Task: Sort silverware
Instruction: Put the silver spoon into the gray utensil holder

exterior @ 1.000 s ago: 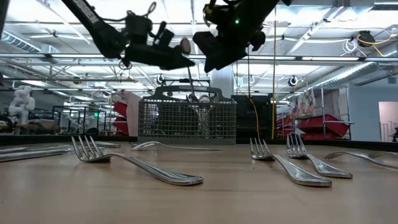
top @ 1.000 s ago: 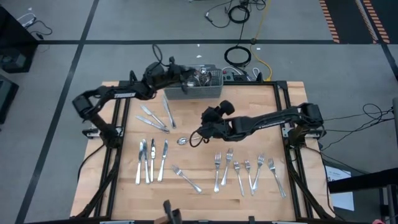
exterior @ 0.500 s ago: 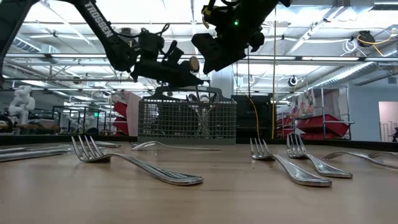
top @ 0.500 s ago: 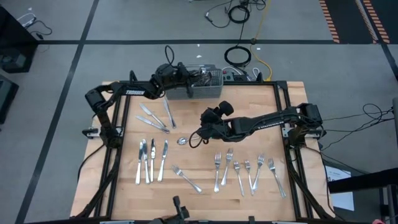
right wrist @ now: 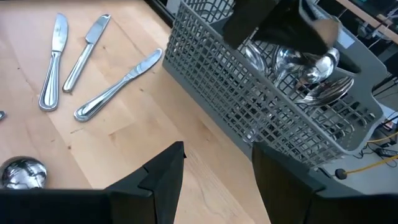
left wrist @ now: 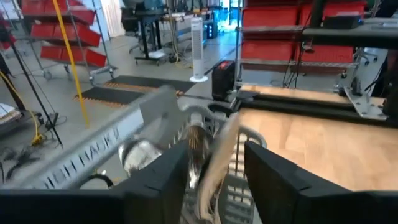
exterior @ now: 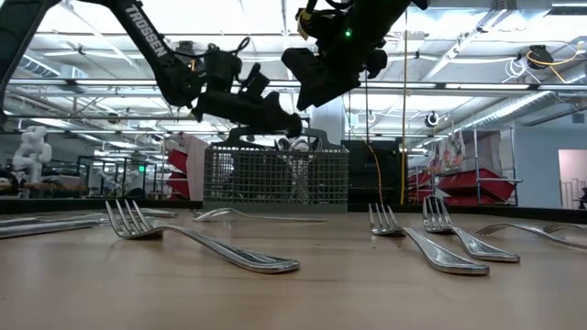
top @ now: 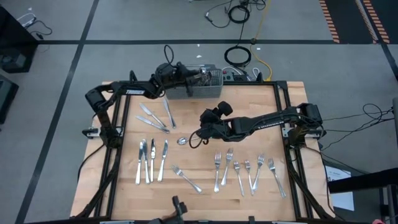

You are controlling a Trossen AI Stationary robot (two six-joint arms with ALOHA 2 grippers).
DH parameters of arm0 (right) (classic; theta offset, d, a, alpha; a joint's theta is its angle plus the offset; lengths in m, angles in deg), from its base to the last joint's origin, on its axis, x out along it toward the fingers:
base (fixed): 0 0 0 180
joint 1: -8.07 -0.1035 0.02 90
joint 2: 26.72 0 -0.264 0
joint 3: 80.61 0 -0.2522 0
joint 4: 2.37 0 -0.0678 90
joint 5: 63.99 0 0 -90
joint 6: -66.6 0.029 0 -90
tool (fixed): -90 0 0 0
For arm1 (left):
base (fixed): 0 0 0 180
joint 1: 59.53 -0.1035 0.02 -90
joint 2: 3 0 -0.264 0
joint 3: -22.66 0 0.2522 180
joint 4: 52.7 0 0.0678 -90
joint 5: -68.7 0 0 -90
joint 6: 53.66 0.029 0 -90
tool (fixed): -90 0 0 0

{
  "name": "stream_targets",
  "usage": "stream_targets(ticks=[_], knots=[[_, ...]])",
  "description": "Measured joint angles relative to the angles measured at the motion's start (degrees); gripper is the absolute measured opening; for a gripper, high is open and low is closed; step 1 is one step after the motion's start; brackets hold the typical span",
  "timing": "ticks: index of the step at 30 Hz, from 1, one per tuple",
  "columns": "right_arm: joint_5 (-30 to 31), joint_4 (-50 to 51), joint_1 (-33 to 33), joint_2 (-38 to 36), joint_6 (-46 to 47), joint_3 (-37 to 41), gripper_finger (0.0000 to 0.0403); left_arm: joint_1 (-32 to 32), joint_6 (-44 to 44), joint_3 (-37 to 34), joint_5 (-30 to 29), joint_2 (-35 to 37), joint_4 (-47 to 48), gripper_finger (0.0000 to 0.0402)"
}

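The grey wire-mesh basket [top: 208,89] stands at the table's far edge with spoons [right wrist: 292,65] in it. My left gripper [left wrist: 217,177] hangs open right over it, and a blurred spoon [left wrist: 219,152] shows between its fingers. My right gripper [top: 198,135] hovers open above mid-table, next to a spoon [top: 182,141] lying flat. Knives [top: 151,162] lie in a row at the near left, three more knives [top: 155,115] lie near the basket, and forks [top: 245,168] lie at the near right. My left gripper stands open over the basket, fingers slanting down from the table's left. The blurred spoon's handle [left wrist: 227,134] lies in the gap between them. I cannot tell whether either finger touches it.
One fork [top: 186,179] lies alone near the front middle. A black frame [top: 283,112] runs along the table's sides. Bare wood [top: 249,112] shows to the right of the basket. Cables lie on the floor beyond the far edge.
My left gripper has moved down over the basket. The spoon bowl that showed at its fingertips in the low view has left them. My right gripper has kept still.
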Motion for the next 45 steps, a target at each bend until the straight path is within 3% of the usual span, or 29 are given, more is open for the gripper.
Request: stream_targets(ticks=[5, 10, 15, 18, 21, 27, 31, 36, 45], knots=[[-1.8, 0.0, 0.0, 0.0, -1.1, 0.0, 0.0181, 0.0, 0.0, 0.1, 1.6, 5.7, 2.0, 0.0195], [-5.6, 0.0, 0.0, 0.0, -2.6, 0.0, 0.0181, 0.0, 0.2, 0.1, 3.0, 13.4, 9.9, 0.0201], [-17.5, 1.3, -0.3, 0.1, -6.0, 0.0, 0.0181, 0.6, -0.2, 0.1, 16.4, 26.1, 25.0, 0.0201], [-19.3, 1.7, -1.0, 1.5, -6.6, 0.0, 0.0181, 2.3, 0.1, 0.1, 26.5, 35.0, 36.0, 0.0201], [-19.6, -0.2, -1.2, 5.1, -9.7, 0.0, 0.0181, 5.1, 3.6, 0.1, 30.5, 43.1, 47.6, 0.0201], [-28.2, -9.6, 0.4, 12.7, -13.8, 0.0, 0.0181, 13.2, 7.4, 0.1, 28.7, 54.7, 65.0, 0.0201], [-31.1, -14.8, 1.3, 14.6, -15.8, 0.0, 0.0181, 18.7, 7.4, -1.1, 25.8, 59.2, 71.0, 0.0202], [-31.7, -15.3, 2.4, 15.0, -16.3, 0.0, 0.0181, 23.6, 5.0, -4.7, 20.4, 62.1, 71.8, 0.0202], [-33.0, -18.6, 2.4, 19.6, -16.3, 0.0, 0.018, 27.1, 4.4, -9.2, 17.9, 62.1, 70.9, 0.0202]])
